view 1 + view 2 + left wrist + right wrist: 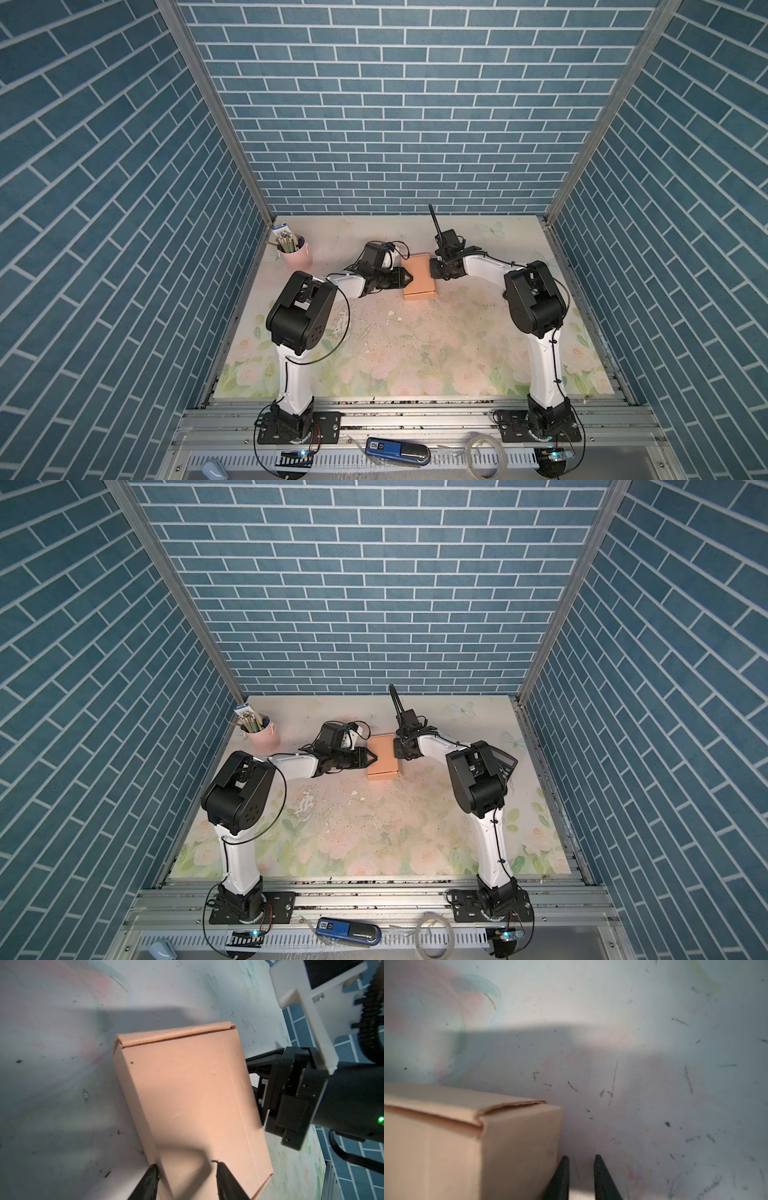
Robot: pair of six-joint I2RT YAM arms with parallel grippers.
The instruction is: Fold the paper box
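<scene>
Paper box (419, 276) sits folded shut, lid down, on table (415, 345), toward the back. Left gripper (187, 1167) half open, tips at box's edge, prob. steadying it (no clamp seen). Right gripper (580, 1159) just beside box's opposite side, slightly open, empty.

Closed tan paper box (419, 276), flat.

The paper box (419, 276) is seen as matt tan cardboard, smooth, with pressed creases. The counter (415, 345) is covered by a floral printed sheet, scuffed and scratched. The fingers (226, 1184) of the left hand (185, 1164) are formed of matt black plastic.
</scene>
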